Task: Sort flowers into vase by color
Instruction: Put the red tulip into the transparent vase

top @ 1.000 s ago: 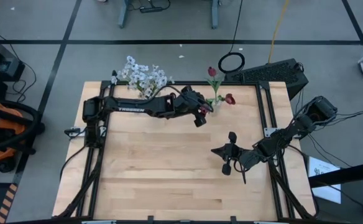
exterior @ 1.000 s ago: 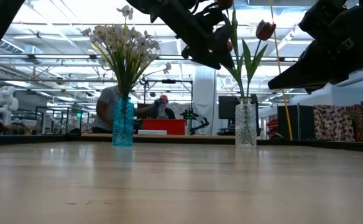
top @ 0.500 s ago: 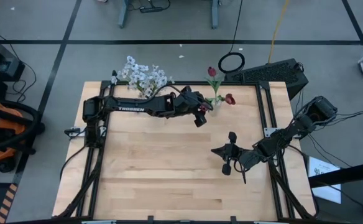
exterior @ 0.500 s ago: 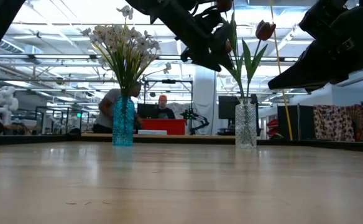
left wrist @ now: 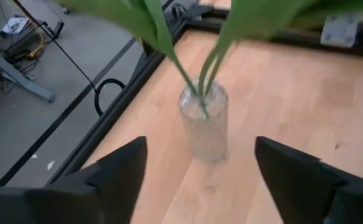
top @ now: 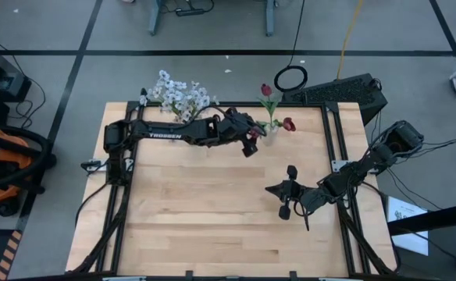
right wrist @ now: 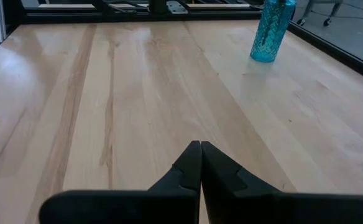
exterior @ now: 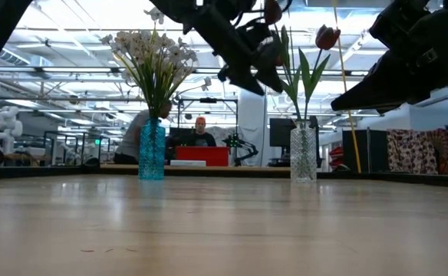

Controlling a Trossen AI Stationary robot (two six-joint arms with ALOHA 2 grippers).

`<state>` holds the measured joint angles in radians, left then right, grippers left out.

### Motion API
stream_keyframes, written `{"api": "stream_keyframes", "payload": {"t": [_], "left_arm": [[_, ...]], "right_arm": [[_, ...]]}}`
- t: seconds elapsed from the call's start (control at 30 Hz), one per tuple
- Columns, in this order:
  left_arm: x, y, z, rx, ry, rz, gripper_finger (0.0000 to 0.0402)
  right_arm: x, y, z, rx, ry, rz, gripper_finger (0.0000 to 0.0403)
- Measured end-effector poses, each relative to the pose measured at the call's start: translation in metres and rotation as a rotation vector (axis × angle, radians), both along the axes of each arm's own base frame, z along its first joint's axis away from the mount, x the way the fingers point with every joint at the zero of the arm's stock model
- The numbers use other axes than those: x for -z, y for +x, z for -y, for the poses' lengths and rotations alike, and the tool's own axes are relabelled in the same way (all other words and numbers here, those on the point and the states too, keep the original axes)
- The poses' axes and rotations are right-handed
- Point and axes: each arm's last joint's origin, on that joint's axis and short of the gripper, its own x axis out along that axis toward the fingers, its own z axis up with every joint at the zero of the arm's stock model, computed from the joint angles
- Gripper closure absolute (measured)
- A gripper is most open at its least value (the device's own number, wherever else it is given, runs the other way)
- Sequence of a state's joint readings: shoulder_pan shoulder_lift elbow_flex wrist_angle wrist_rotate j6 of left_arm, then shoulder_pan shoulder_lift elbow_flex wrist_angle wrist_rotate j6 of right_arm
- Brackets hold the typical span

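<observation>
— While the left hand [top: 253, 140] is hanging high over the back edge of the surface [top: 212, 211], where are the flowers sitting?

— Beside it and below it. The clear vase [left wrist: 203, 121] is standing just ahead of that hand, between its two spread fingers [left wrist: 122, 171] as the left wrist view is showing it, and green stems [left wrist: 203, 74] are going down into its mouth. From above, the red tulips [top: 266, 90] are leaning out of it toward the far edge, one bud [top: 289, 123] lying just to the right of the hand.

— Is the hand holding any of them?

— No. Its fingers are standing wide apart with nothing between them; the stems and leaves are passing in front of them, apart from them. In the low view the hand [exterior: 247, 57] is hovering well above the surface, just left of the tulip leaves [exterior: 304, 77], with a red bud [exterior: 327, 36] up beside it.

— And the white ones?

— The white blossoms [top: 177, 95] are bunched in the blue vase [exterior: 152, 149], standing upright near the back left, well apart from the clear one [exterior: 303, 153].

— What is the right hand doing?

— The right hand [top: 286, 193] is waiting over the right part of the surface, its fingers [right wrist: 197, 168] pressed together and holding nothing, well apart from both vases.
</observation>
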<state>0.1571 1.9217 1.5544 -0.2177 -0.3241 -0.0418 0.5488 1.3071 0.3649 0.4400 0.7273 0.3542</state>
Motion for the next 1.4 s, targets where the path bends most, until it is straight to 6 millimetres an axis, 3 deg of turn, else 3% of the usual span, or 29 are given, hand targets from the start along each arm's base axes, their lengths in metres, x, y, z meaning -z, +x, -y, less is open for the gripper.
{"api": "stream_keyframes", "payload": {"t": [0.17,0.37,0.6,0.77,0.93,1.2,1.4], "left_arm": [[0.008,-0.002,0.000,0.002,0.024,-0.040,0.0042],[0.007,-0.001,0.001,0.019,0.018,-0.020,0.0030],[0.006,0.000,0.001,0.028,0.015,-0.007,0.0029],[0.005,0.001,0.002,0.033,0.015,0.006,0.0029],[0.005,0.001,0.003,0.052,0.005,0.012,0.0029],[0.004,0.002,0.003,0.053,0.007,0.021,0.0029],[0.003,0.002,0.003,0.054,0.007,0.030,0.0029]], "right_arm": [[0.000,0.000,0.000,0.000,-0.001,-0.002,0.0403],[-0.004,0.002,0.005,0.073,-0.065,0.040,0.0403],[-0.047,0.011,0.021,0.380,-0.387,0.238,0.0403],[-0.067,0.018,0.046,0.388,-0.569,0.286,0.0397],[-0.065,0.025,0.070,0.398,-0.637,0.247,0.0360],[-0.052,0.029,0.092,0.479,-0.670,0.091,0.0275],[-0.053,0.030,0.109,0.478,-0.685,0.091,0.0253]]}}
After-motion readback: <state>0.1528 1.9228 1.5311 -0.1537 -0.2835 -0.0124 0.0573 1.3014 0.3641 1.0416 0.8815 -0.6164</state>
